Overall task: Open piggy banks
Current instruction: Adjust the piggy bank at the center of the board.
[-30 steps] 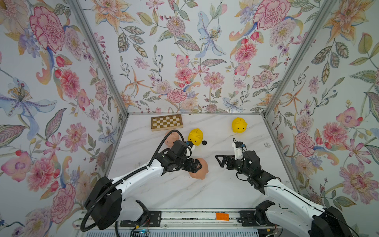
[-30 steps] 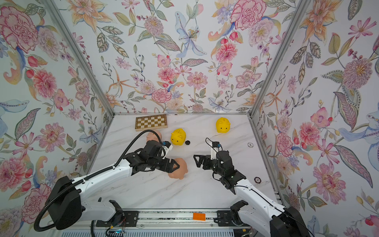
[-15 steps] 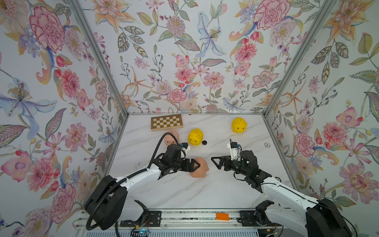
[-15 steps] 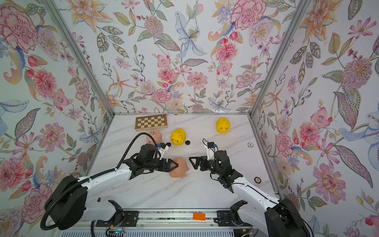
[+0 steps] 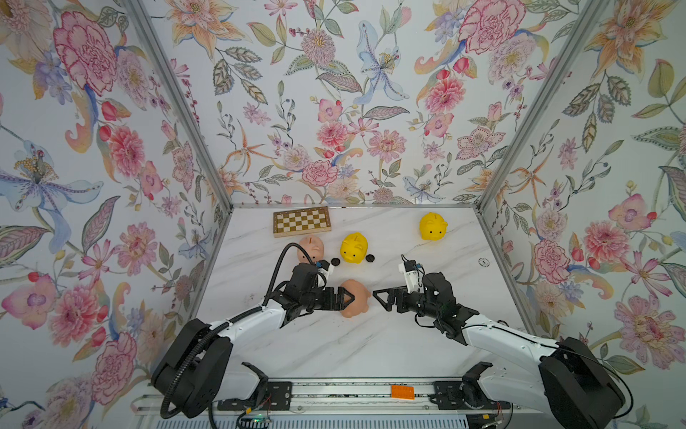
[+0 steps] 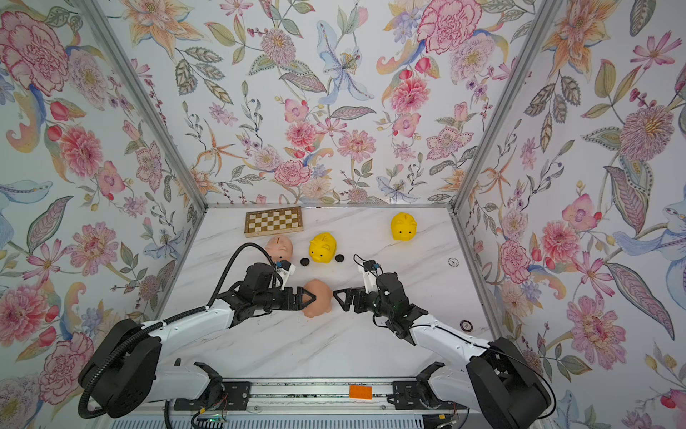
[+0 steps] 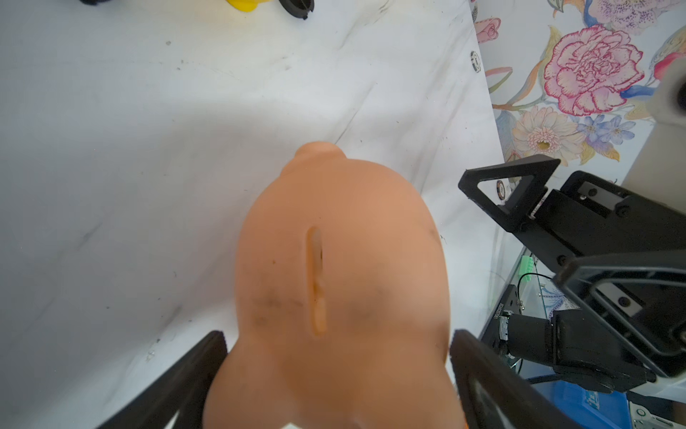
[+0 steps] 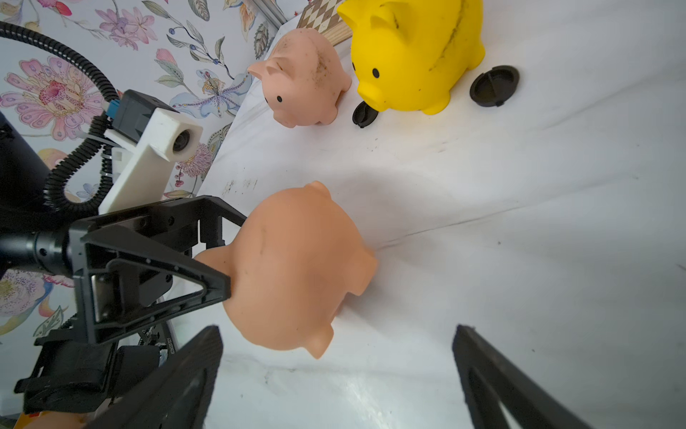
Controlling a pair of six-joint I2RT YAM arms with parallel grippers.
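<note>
A peach-pink piggy bank [image 5: 356, 302] [image 6: 321, 302] lies on its side mid-table, its coin slot [image 7: 315, 278] facing my left wrist camera. My left gripper [image 5: 343, 299] [image 7: 337, 334] is open, its fingers wide on either side of that pig's end [image 8: 297, 267]. My right gripper [image 5: 380, 300] [image 8: 337, 330] is open and empty, a short gap from the pig's other side. Further back stand a second peach pig [image 5: 311, 248] [image 8: 304, 78] and a yellow pig [image 5: 353, 248] [image 8: 415, 55], with two loose black plugs [image 5: 336, 262] [image 5: 369, 258] beside them. Another yellow pig [image 5: 432, 226] stands at the back right.
A brown-and-cream chessboard [image 5: 301, 221] lies by the back wall. A small white disc [image 5: 483, 262] and a dark chip [image 6: 466, 325] lie near the right wall. Floral walls close three sides; a metal rail [image 5: 334, 393] runs along the front edge.
My left gripper's jaws have spread wide around the peach pig it was shut on. My right gripper has come closer to the pig from the right.
</note>
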